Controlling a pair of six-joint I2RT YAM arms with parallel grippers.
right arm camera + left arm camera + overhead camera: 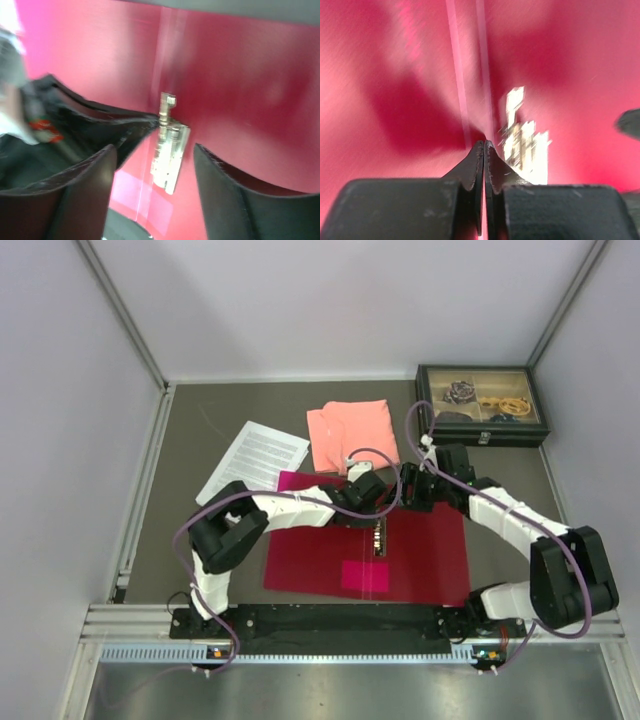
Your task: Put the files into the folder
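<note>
The red folder (420,550) lies open and flat near the front of the table, its metal clip (380,537) along the centre crease. The files (255,460), white printed sheets, lie on the table behind the folder's left corner, apart from both grippers. My left gripper (484,143) is shut, its tips resting on the folder (395,75) at the crease beside the clip (525,145), with nothing seen between them. My right gripper (155,167) is open just above the clip (170,150), one finger on each side. The left gripper's dark finger (100,125) reaches the clip's far end.
A salmon-pink folded cloth (352,435) lies behind the folder. A dark compartment box (482,405) with small items stands at the back right. Both arms cross over the folder's rear half. Walls close in the table on three sides.
</note>
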